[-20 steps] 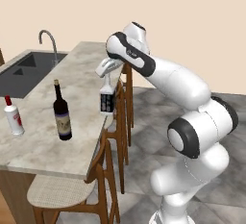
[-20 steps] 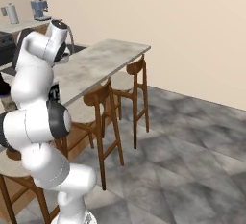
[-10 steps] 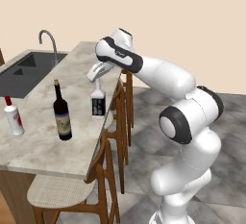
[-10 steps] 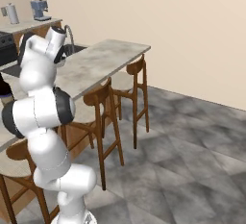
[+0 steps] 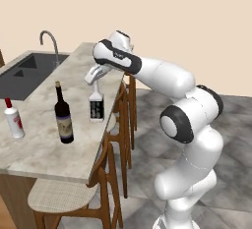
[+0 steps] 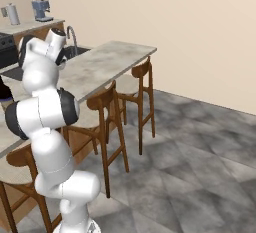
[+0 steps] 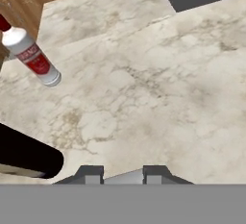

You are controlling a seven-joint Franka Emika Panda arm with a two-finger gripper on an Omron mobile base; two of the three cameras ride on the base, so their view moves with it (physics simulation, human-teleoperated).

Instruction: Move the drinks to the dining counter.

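Gripper point(image 5: 95, 84) clenched on the neck of the short clear bottle point(image 5: 96, 106), which is held upright just above the dining counter point(image 5: 44, 142), long axis vertical, near the stool-side edge. Beside it, apart, the wine bottle point(image 5: 62, 116) stands upright. The white bottle point(image 5: 14, 119) with red cap stands upright further toward the sink point(image 5: 22, 73) side.

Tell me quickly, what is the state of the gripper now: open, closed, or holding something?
Gripper: closed on the neck of the short clear bottle, which is held just above the dining counter.
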